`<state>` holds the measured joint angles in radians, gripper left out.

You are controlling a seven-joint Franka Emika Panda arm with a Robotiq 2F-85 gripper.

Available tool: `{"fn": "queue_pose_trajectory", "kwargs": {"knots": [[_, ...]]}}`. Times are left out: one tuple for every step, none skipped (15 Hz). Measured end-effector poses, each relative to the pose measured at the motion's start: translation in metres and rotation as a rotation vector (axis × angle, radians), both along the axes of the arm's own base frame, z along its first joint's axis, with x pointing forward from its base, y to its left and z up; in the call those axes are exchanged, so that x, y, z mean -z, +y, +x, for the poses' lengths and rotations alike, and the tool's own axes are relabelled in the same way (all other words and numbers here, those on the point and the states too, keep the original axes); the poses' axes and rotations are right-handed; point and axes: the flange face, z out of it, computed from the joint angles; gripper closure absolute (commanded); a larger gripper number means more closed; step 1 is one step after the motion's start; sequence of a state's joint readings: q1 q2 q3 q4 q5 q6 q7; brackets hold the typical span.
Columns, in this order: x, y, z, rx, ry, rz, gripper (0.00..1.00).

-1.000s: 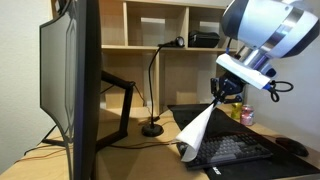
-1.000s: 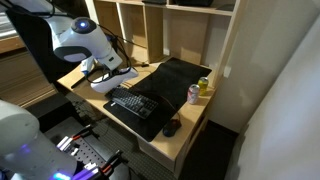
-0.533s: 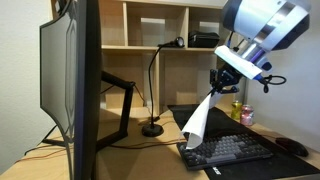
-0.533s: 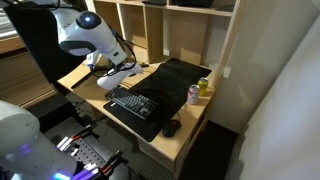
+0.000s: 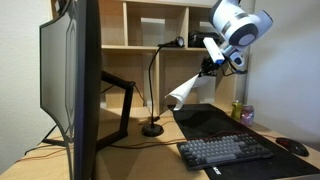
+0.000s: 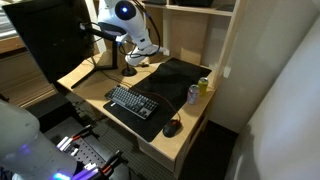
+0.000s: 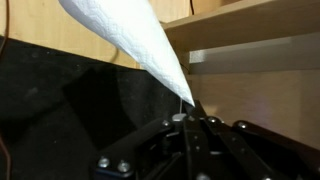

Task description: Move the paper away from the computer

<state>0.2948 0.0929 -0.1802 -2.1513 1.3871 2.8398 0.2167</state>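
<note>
Exterior view, from desk level: one arm [image 5: 236,24] is reaching in from top right. One claw [image 5: 208,67] is pinching the top tip of one paper [image 5: 185,90], fingers together on it. The paper is hanging in the air, rolled into a cone and slanting down toward the lamp [image 5: 152,128], with its wide end just beside the lamp stem. It is touching nothing but the claw, and it is sitting above the back of the black mat [image 5: 212,119], well apart from the keyboard [image 5: 226,151]. One monitor [image 5: 72,85] is filling the left side, edge-on. One mouse [image 5: 294,147] is lying at the right of the keyboard. Two cans [image 5: 241,111] are standing at the back right, one partly hiding the other. A wooden shelf [image 5: 150,45] is running behind it all.

Exterior view, from above: the arm [image 6: 127,14] is leaning over the back left of the desk [image 6: 78,76], beside the monitor [image 6: 45,40]. The claw and paper are blending with the white arm here, so grip width is not showing. One keyboard [image 6: 132,102] is lying on the mat [image 6: 172,82] and one mouse on the bare desk beside it. Two cans are standing at the right edge, one red [image 6: 193,94] and one yellow [image 6: 204,85].

Wrist view: the two fingers [image 7: 197,128] are pressing together on the narrow tip of the paper [image 7: 130,35], no gap showing. The paper is fanning out up and left. The mat [image 7: 60,100] is lying below, and a shelf board [image 7: 262,38] is crossing at the right.
</note>
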Motion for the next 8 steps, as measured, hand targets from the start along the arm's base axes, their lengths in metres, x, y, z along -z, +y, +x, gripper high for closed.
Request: {"fn": "queue_pose_trajectory", "kwargs": {"knots": [[0.009,0.0,0.018,-0.006,0.011,0.049,1.0],[0.021,0.002,0.035,-0.016,0.03,0.091,0.99],[0.03,0.001,0.044,-0.018,0.04,0.086,0.99],[0.036,0.001,0.045,-0.017,0.047,0.083,0.99],[0.034,0.002,0.045,-0.018,0.045,0.085,1.0],[0.029,0.003,0.043,-0.018,0.036,0.087,1.0],[0.026,0.002,0.043,-0.015,0.032,0.079,1.0],[0.031,0.0,0.042,-0.005,0.039,0.066,1.0]]}}
